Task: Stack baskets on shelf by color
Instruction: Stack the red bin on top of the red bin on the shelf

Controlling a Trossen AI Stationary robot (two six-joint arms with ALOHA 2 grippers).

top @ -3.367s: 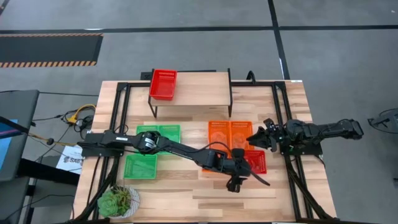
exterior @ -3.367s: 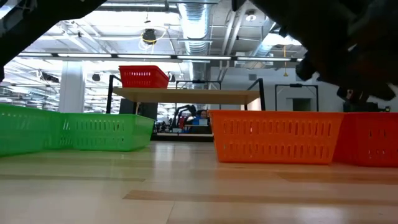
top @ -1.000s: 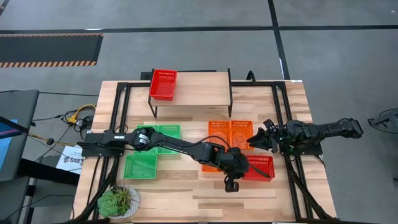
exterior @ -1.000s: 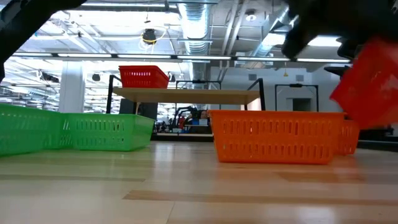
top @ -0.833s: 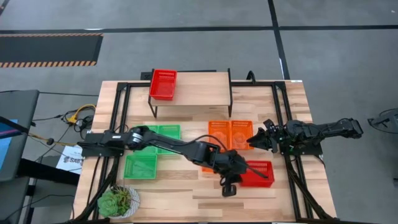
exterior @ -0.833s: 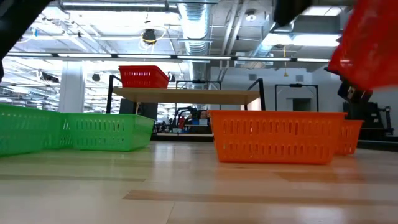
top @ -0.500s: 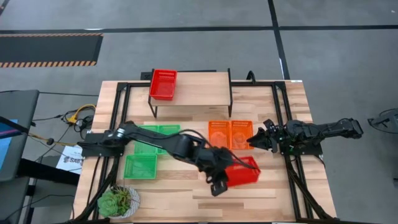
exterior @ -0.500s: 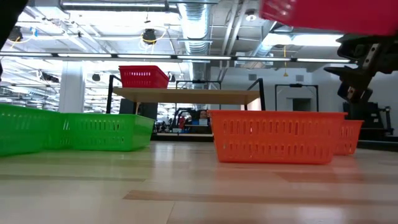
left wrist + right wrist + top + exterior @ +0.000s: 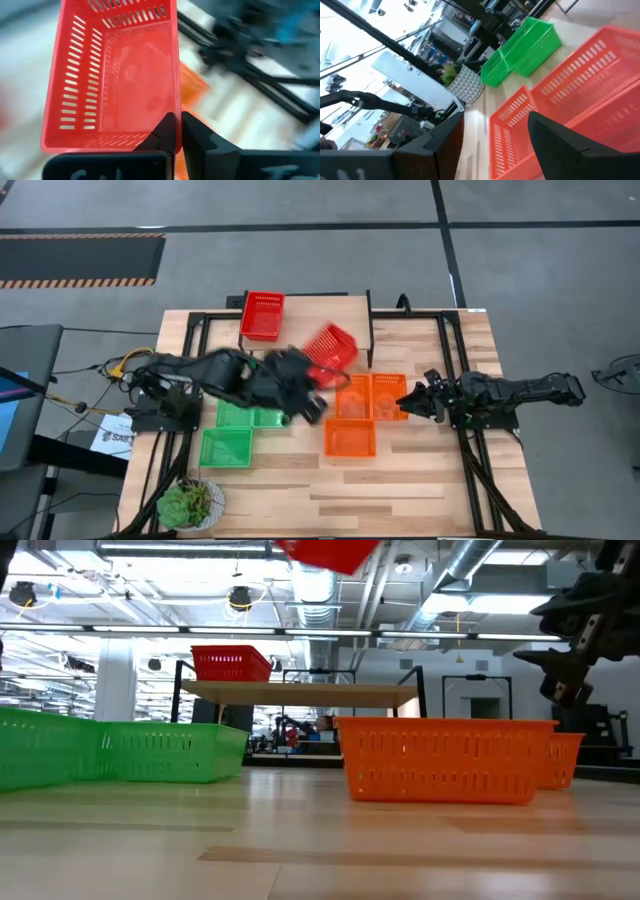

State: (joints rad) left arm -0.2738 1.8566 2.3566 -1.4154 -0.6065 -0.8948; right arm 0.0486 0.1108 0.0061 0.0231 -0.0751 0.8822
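The low view's top edge crops the lifted red basket [image 9: 327, 554].

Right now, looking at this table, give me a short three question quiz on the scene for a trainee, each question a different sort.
1. True or false: the left gripper is shut on a red basket held in the air.
2. Multiple choice: what already sits on the shelf? A) a green basket B) another red basket C) an orange basket
3. Fill in: the right gripper waits, open, beside the ___ baskets.

Key: 1 true; 2 B; 3 orange.
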